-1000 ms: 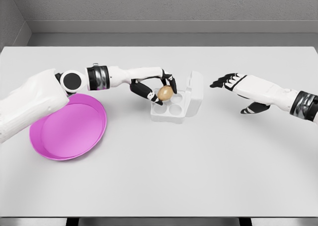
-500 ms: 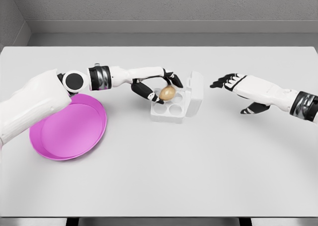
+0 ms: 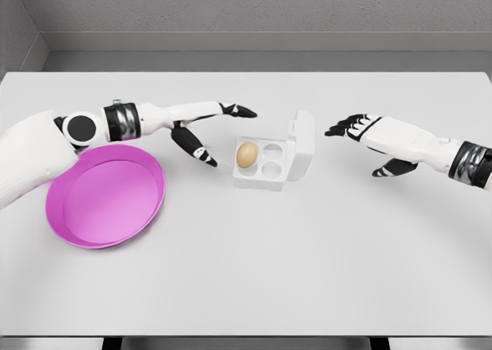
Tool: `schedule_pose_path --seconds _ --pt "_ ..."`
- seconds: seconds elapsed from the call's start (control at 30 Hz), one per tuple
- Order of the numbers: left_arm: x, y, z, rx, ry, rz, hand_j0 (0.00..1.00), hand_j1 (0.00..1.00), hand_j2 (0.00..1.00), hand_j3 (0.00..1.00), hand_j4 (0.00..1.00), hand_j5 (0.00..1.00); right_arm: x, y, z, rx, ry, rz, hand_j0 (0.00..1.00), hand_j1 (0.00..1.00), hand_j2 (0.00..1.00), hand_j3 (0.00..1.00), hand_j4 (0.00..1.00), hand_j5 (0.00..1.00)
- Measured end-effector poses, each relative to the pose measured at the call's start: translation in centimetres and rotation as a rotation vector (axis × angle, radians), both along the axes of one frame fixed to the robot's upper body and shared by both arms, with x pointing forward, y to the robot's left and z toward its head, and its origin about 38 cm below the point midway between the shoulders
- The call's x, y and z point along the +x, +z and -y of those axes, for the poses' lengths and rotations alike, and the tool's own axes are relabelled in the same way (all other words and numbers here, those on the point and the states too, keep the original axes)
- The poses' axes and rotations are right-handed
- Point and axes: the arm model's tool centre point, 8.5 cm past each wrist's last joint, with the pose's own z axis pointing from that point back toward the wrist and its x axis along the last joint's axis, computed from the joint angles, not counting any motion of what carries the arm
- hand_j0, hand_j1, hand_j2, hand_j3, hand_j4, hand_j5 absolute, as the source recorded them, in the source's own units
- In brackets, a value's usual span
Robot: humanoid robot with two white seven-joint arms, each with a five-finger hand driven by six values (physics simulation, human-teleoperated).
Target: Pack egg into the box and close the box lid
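**Egg seated in open box, both robot hands clear**

Egg (image 3: 247,155), brown and upright, sits in the front-left cup of the white box (image 3: 261,175), which we see near the middle of the pale grey tabletop (image 3: 269,265). The other three cups hold nothing. The box lid (image 3: 301,144) stands raised on the box's right side, tilted slightly away from the cups.

From the head view we find the left robot hand (image 3: 209,131) just left of the box and apart from it, fingers spread wide and holding nothing: one finger points right toward the lid's top, the thumb reaches down toward the tabletop near the box's front-left corner. Its arm crosses the far rim of the round magenta plate (image 3: 105,198), which lies at the left of the tabletop.

The right robot hand (image 3: 367,138) hangs to the right of the lid, well apart from it, palm down, fingers extended leftward and loosely spread, holding nothing.
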Motion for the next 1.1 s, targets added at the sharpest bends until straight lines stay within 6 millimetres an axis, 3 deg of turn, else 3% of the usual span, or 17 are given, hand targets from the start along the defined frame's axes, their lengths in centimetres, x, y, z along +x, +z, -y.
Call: schedule_pose_path --seconds 0.13,0.33,0.4,0.47,0.63,0.7,0.8,0.83,1.1 --pt "-0.1 0.0 -1.7 0.013 0.023 0.001 1.0 1.0 1.0 1.0 1.0 1.0 0.0 0.0 0.0 0.001 0.0 0.001 1.0 1.0 1.0 1.0 1.0 1.0" --pt "-0.3 -0.3 -2.5 0.02 0.035 -0.004 1.0 1.0 1.0 1.0 1.0 1.0 0.0 0.1 0.0 0.002 0.0 0.002 1.0 1.0 1.0 1.0 1.0 1.0" --pt "-0.9 -1.6 -3.5 0.02 0.054 -0.029 1.0 1.0 1.0 1.0 1.0 1.0 0.0 0.1 0.0 0.002 0.0 0.002 1.0 1.0 1.0 1.0 1.0 1.0" --pt "-0.8 -1.3 -4.3 0.012 0.075 -0.025 1.0 1.0 1.0 1.0 1.0 1.0 0.0 0.0 0.0 0.002 0.0 0.001 1.0 1.0 1.0 1.0 1.0 1.0" --pt "-0.5 -0.6 -8.3 0.036 0.151 -0.01 1.0 1.0 1.0 1.0 1.0 1.0 0.0 0.0 0.0 0.002 0.001 0.002 1.0 1.0 1.0 1.0 1.0 1.0" --pt "-1.2 -1.5 -10.8 0.047 0.199 -0.028 1.0 1.0 1.0 1.0 1.0 1.0 0.0 0.1 -0.1 0.003 0.001 0.003 1.0 1.0 1.0 1.0 1.0 1.0" --pt "-1.2 -0.3 -13.4 0.05 0.248 -0.008 1.0 1.0 1.0 1.0 1.0 1.0 -0.3 0.1 -0.4 0.003 0.013 0.006 1.0 1.0 1.0 1.0 1.0 1.0" --pt "-1.8 -1.2 -14.0 0.048 0.262 -0.027 1.0 1.0 1.0 1.0 1.0 1.0 -0.6 0.0 -0.5 0.002 0.018 0.004 1.0 1.0 1.0 1.0 1.0 1.0" --pt "-1.6 0.8 -15.5 0.009 0.295 0.012 1.0 1.0 1.0 1.0 1.0 1.0 -1.3 0.9 -1.7 0.011 0.061 0.033 1.0 1.0 1.0 1.0 1.0 1.0"
